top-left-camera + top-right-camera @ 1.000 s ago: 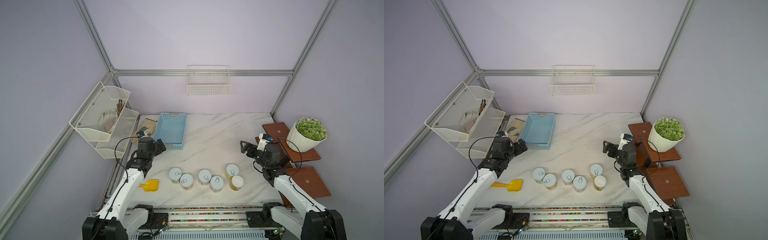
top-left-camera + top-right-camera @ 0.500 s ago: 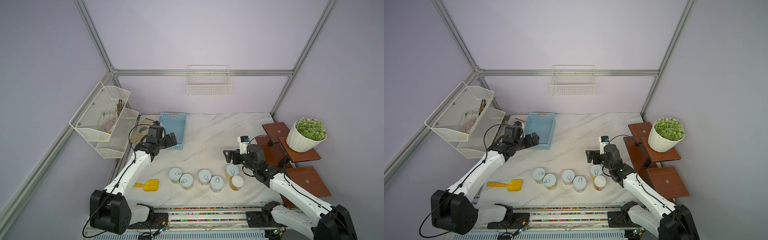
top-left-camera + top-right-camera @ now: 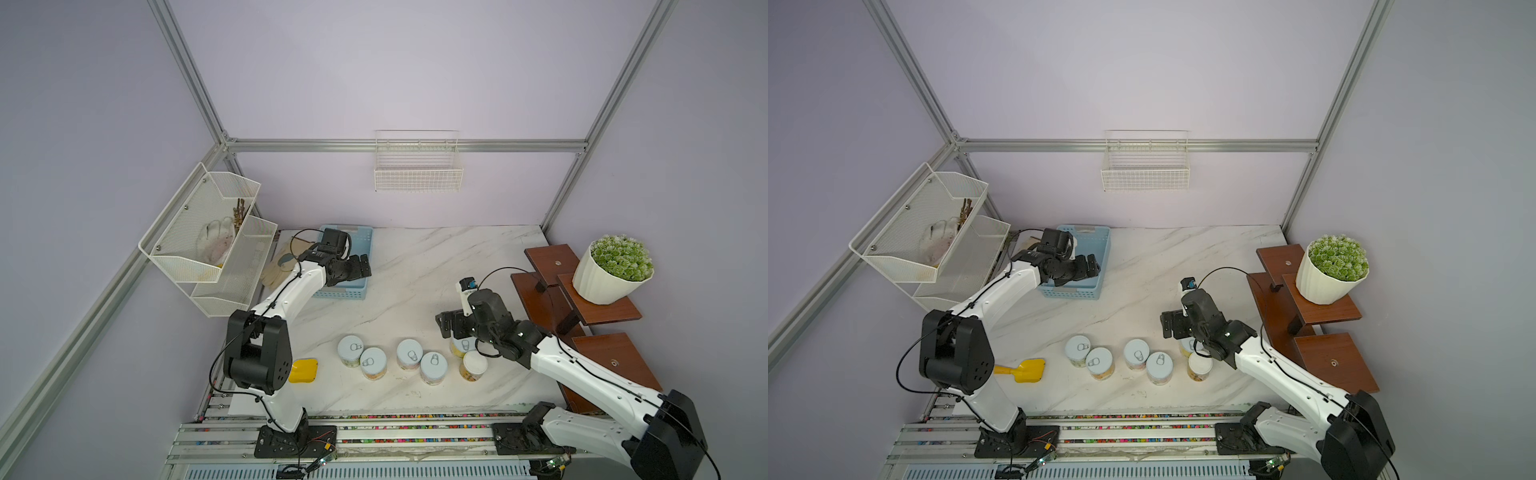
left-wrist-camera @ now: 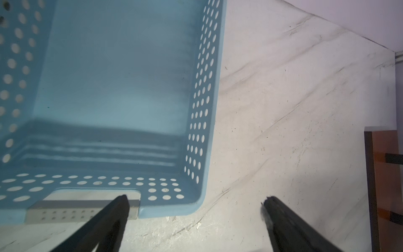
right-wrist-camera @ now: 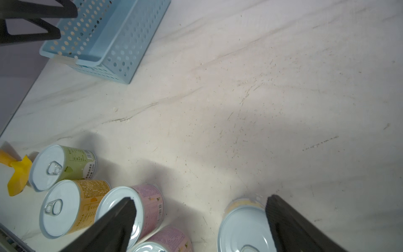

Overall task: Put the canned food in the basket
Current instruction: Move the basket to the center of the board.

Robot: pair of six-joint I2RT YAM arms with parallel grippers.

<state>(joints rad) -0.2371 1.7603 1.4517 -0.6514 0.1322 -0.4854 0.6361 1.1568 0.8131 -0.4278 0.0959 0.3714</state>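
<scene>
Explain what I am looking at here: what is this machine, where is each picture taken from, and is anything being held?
These are two white robot arms mounted on a rail along the near edge of the table. Two pictures come from one camera head above, looking down on the whole scene. The other two come from cameras on the arms' wrists. On the marble table are six cans in a loose row, a light blue basket, empty as far as the left wrist view shows, and a yellow scoop. A potted plant sits on wooden steps at the side. The left end effector hovers open at the basket's corner. The right end effector hovers open above the cans at the right end of the row. Neither holds anything.
</scene>
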